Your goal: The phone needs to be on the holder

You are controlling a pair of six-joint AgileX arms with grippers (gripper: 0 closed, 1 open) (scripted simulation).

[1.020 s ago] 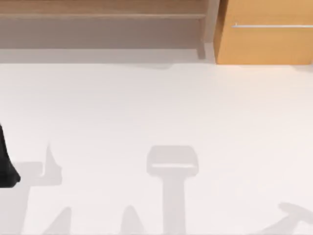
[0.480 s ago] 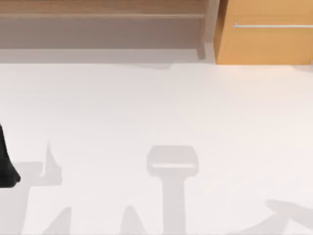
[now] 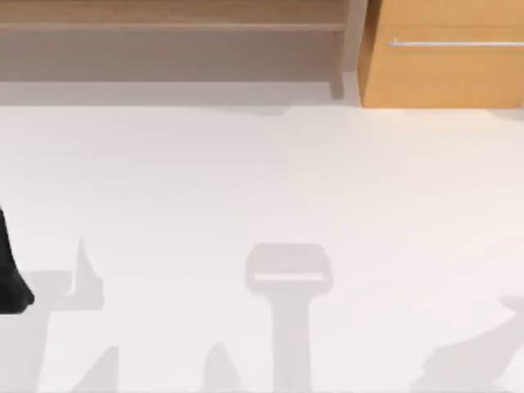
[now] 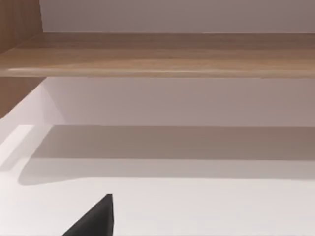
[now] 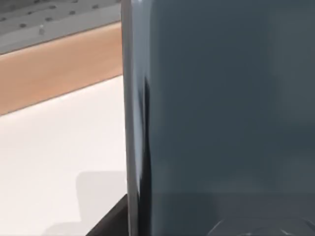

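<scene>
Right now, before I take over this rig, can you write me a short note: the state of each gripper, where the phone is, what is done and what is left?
Left arm: parked at the left edge of the white table; grip state cannot be told.
Right arm: its wrist view has the flat dark blue-grey glossy phone very close to the camera, with the table behind it. It is probably carried, but I cannot confirm the grip.
Done: the phone appears to be off the table.
Left: bring the phone to the holder and set it on it. Check the grip first.
</scene>
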